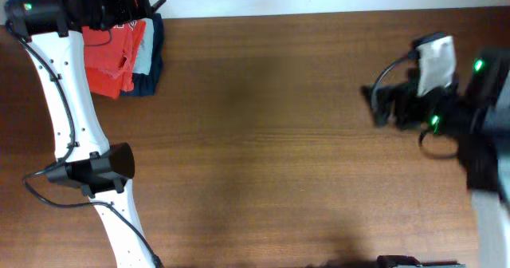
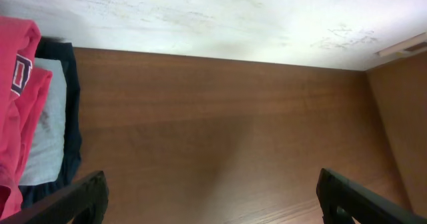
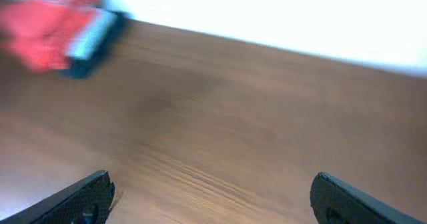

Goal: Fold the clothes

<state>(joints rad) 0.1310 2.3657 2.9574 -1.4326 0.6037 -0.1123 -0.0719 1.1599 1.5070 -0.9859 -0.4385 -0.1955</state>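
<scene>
The T-shirt (image 1: 107,61) is coral red with a little white lettering; the grey garment (image 1: 145,57) is pale, and the navy garment (image 1: 157,37) is very dark. The table (image 1: 279,140) is warm brown wood with fine darker grain lines, and the wall (image 2: 233,17) is white with faint grey smudges. The left arm (image 1: 68,116) is white with black joints, and the right arm (image 1: 478,148) is also white and black, with small green lights.

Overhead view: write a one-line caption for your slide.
Red T-shirt rests on grey and navy garments at the wooden table's corner.
</scene>
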